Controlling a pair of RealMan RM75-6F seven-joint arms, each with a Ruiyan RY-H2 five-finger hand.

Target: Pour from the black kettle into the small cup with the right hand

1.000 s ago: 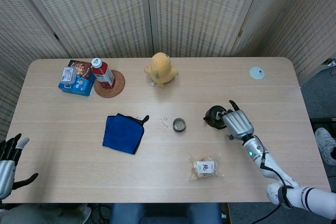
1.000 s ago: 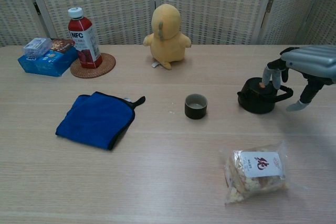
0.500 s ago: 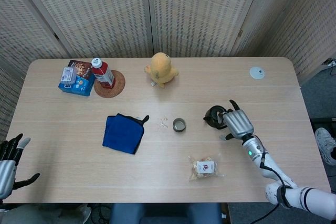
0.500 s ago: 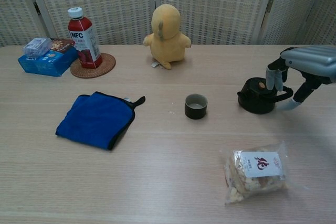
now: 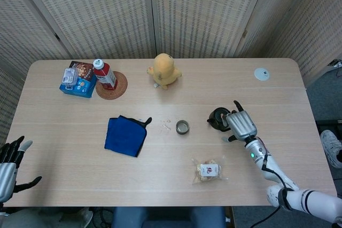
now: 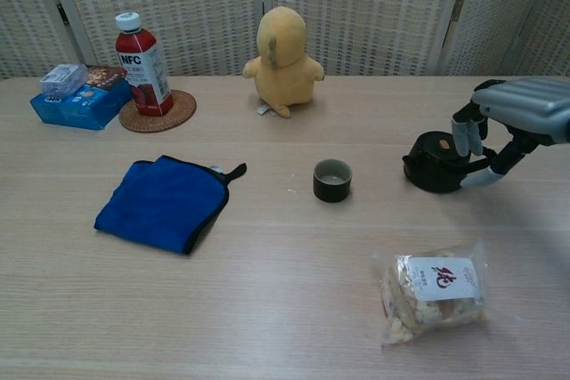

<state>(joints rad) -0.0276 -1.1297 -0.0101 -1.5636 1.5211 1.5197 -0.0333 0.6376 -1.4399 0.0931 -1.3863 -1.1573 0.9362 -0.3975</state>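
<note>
The black kettle [image 5: 216,118] [image 6: 435,164] stands upright on the table's right half. The small dark cup [image 5: 182,127] [image 6: 332,180] sits a short way to its left, open side up. My right hand [image 5: 241,125] [image 6: 512,113] is at the kettle's right side; its fingers hang over the handle and the thumb comes in from below, touching the handle. The kettle still rests on the table. My left hand [image 5: 8,166] hovers off the table's near-left corner with fingers apart, holding nothing.
A snack bag [image 5: 208,171] [image 6: 435,291] lies in front of the kettle. A blue cloth [image 5: 125,135] lies left of the cup. At the back are a yellow plush duck [image 5: 164,70], a red bottle [image 5: 105,74] on a coaster, a blue box [image 5: 78,80] and a white disc [image 5: 261,74].
The right hand's thumb swung in from apart to touch the kettle's handle, and the fingers settled over it. Kettle, cup and left hand stayed put.
</note>
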